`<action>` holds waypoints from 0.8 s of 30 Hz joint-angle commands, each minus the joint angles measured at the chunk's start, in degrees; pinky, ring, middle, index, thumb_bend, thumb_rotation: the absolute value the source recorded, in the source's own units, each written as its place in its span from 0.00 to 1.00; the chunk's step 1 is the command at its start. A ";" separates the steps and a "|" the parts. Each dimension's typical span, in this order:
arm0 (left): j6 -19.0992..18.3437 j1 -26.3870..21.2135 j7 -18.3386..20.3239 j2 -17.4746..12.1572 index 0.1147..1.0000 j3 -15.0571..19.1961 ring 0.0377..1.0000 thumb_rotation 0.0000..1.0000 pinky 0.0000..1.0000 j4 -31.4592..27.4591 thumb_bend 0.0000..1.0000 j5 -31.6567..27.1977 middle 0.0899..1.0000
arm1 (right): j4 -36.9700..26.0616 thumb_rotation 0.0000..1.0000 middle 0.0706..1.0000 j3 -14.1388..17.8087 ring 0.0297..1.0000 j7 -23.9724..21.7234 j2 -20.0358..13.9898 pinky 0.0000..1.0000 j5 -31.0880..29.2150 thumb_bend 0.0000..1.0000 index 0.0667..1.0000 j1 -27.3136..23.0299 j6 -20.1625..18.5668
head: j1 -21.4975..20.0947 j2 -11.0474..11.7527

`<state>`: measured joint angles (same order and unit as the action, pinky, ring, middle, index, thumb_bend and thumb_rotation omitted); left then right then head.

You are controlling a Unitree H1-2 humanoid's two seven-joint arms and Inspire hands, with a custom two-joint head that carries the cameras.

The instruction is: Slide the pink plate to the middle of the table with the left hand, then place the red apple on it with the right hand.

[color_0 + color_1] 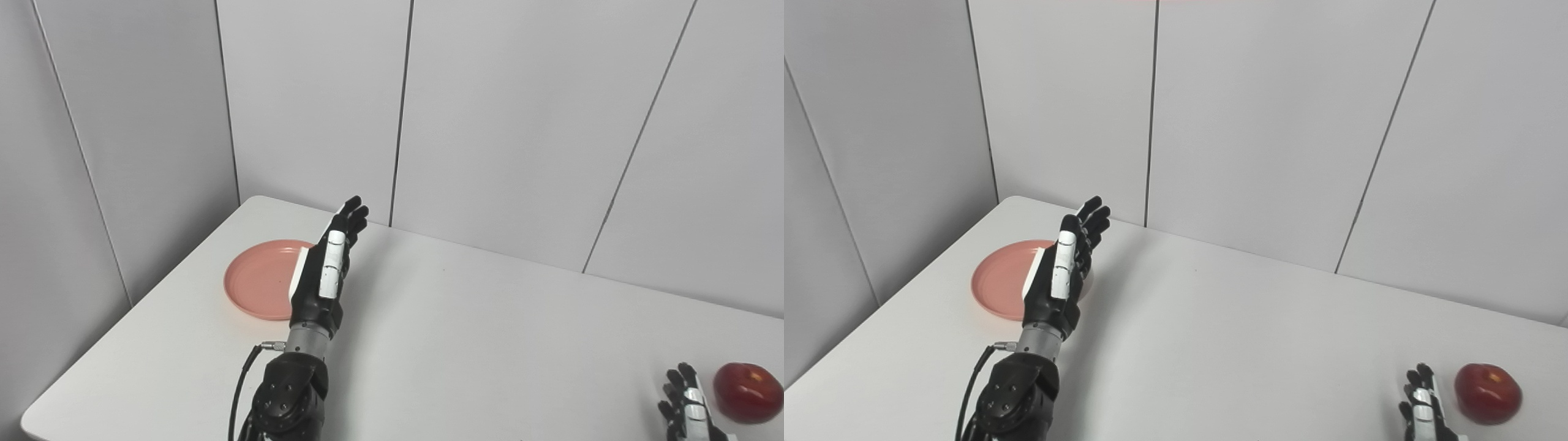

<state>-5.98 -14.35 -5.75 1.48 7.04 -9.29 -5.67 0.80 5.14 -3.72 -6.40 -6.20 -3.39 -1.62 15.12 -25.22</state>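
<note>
On the table's far left: we see the pink plate (263, 280) lying flat on the white table (465, 343), close to the left edge and well short of the middle.

Left hand: our left hand (324, 269) stands edge-on, raised above the table at the plate's right rim, its fingers (352, 214) stretched straight toward the back wall. It is spread out flat and has hold of nothing.

Plate contact: from both eye views the hand overlaps the plate's right side, but we cannot tell whether it touches the rim or only hangs in front of it.

Left arm: the forearm comes up from the bottom edge, with a black cable (240, 383) looping off the wrist.

Red apple: the red apple (747, 392) sits upright on the table at the near right, well apart from the plate.

Right hand: our right hand (1424, 401) is at the bottom edge just left of the apple, fingers extended and apart, grasping nothing; a narrow gap of table shows between it and the fruit.

Backdrop: grey wall panels (520, 122) stand behind the table.
</note>
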 commanded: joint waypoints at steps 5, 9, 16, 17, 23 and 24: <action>1.27 -7.26 -0.64 -4.61 0.85 3.41 0.93 1.00 0.99 2.32 0.83 -0.24 0.90 | 0.85 1.00 0.97 -0.43 1.00 -0.14 0.61 1.00 -0.11 0.75 0.99 0.27 0.72 | -0.21 -0.18; 3.33 -10.00 -0.58 -8.55 0.84 5.63 0.91 1.00 1.00 6.39 0.87 0.47 0.89 | 1.19 1.00 0.96 -0.40 1.00 -0.23 0.44 1.00 0.00 0.76 0.98 0.17 0.91 | -0.07 -0.25; 4.02 -13.18 -2.09 -12.91 0.86 10.27 0.91 1.00 0.97 12.25 0.86 -0.79 0.88 | 1.52 1.00 0.96 -0.36 1.00 -0.25 0.30 1.00 0.13 0.76 0.98 0.02 0.73 | 0.01 -0.09; 4.63 -13.65 -2.18 -13.60 0.86 11.12 0.91 1.00 0.96 13.66 0.85 -1.09 0.87 | 1.51 1.00 0.96 -0.40 1.00 -0.29 0.31 1.00 0.13 0.76 0.98 0.02 0.65 | -0.10 -0.04; 8.46 -15.61 -1.49 -17.21 0.83 13.49 0.88 1.00 0.88 21.15 0.82 -2.61 0.86 | 1.53 1.00 0.95 -0.54 1.00 -0.12 0.41 1.00 0.39 0.77 0.97 0.01 0.30 | -0.41 -0.06; 8.92 -15.85 -1.20 -17.74 0.84 13.66 0.89 1.00 0.90 22.18 0.83 -3.07 0.87 | 1.62 1.00 0.95 -0.54 1.00 -0.10 0.40 1.00 0.44 0.76 0.97 -0.01 0.46 | -0.41 -0.06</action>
<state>-0.19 -26.56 -7.75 -14.14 20.26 13.10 -8.13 1.01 4.99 -3.81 -6.49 -5.79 -3.49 -1.62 14.77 -25.22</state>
